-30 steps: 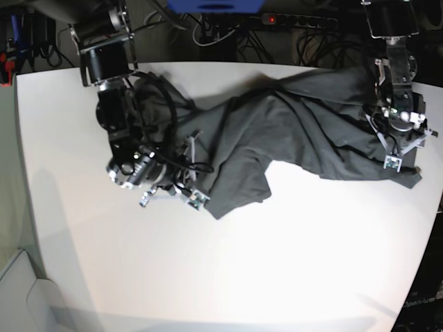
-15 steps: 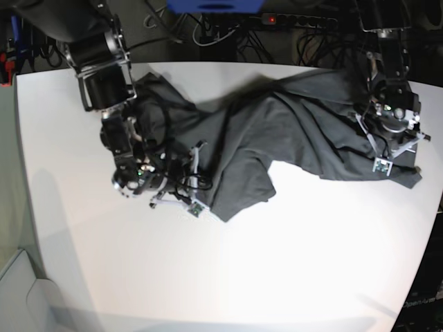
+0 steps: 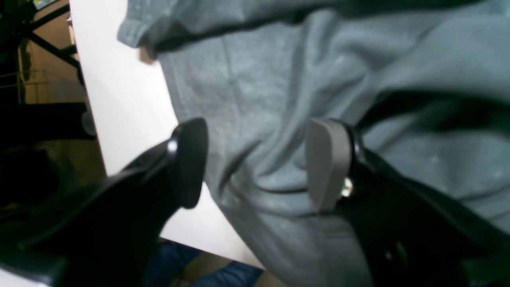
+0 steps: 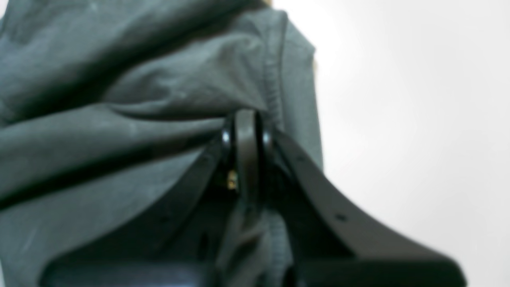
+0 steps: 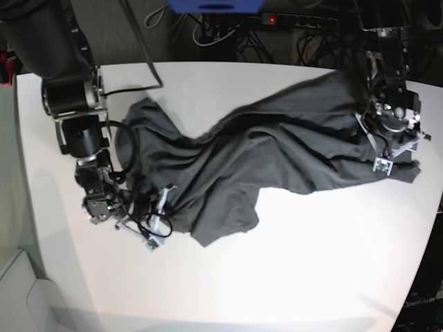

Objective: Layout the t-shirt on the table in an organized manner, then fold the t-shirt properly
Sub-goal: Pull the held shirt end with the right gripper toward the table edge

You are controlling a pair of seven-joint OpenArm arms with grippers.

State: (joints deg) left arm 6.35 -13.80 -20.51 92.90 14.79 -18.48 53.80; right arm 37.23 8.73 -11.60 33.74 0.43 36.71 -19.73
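While the t-shirt (image 5: 277, 149) lies stretched in a creased diagonal band across the bench (image 5: 291, 277), the laying-out stage is only part done: no sleeve or hem is squared, and folding is not begun.

Item, right claw (image 4: 245, 131): jaws pressed together, pinching a ribbed hem edge of the cloth; bare bench lies just beyond the fingertips to one side, bunched fabric to the other.

Item, left claw (image 3: 255, 163): jaws standing well apart, nothing gripped; wrinkled cloth lies between and beneath the pads, with the garment's edge and the bench rim just outside one finger.

Changes against the earlier base view: the right claw (image 5: 149, 232) has drawn its cloth end further toward the near side of the bench, the band is pulled longer and thinner, and the loose flap beside that claw has shifted with it. The left claw (image 5: 387, 155) has moved slightly, staying over the far cloth end.

Outstanding: spread flat, align sleeves, then fold.
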